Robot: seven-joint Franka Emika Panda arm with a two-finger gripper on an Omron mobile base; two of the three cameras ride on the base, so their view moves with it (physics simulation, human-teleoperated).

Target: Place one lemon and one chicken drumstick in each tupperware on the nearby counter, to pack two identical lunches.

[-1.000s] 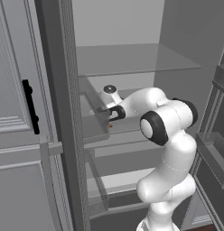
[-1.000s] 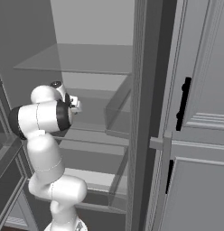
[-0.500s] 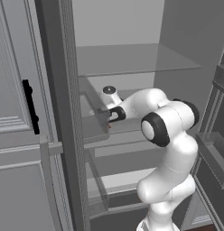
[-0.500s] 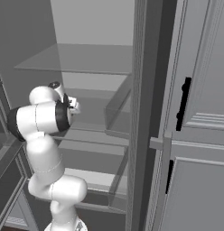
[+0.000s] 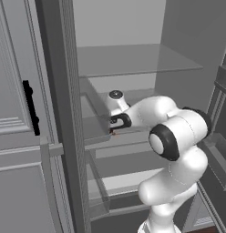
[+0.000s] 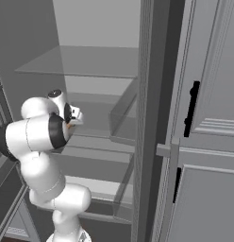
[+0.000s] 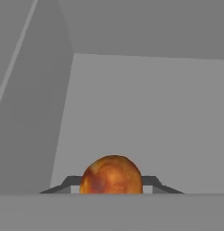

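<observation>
Three views were checked in turn. Left base view: the white arm [image 5: 174, 136] reaches left into an open fridge, its gripper [image 5: 113, 132] low over a grey shelf [image 5: 128, 161], beneath a glass shelf [image 5: 133, 59] and beside the fridge's dark upright [image 5: 64, 113]; a small reddish-orange speck shows at the fingertips. Right base view: the gripper [image 6: 71, 124] sits at the same shelf level, with an orange patch just beside the wrist; a grey cabinet door [image 6: 208, 118] with a black handle [image 6: 192, 106] stands to the right. Hand view: a rounded orange-brown chicken drumstick [image 7: 112, 176] sits between the two dark fingertips [image 7: 150, 181], which are pressed against its sides, clamped on it, above the plain grey shelf floor.
</observation>
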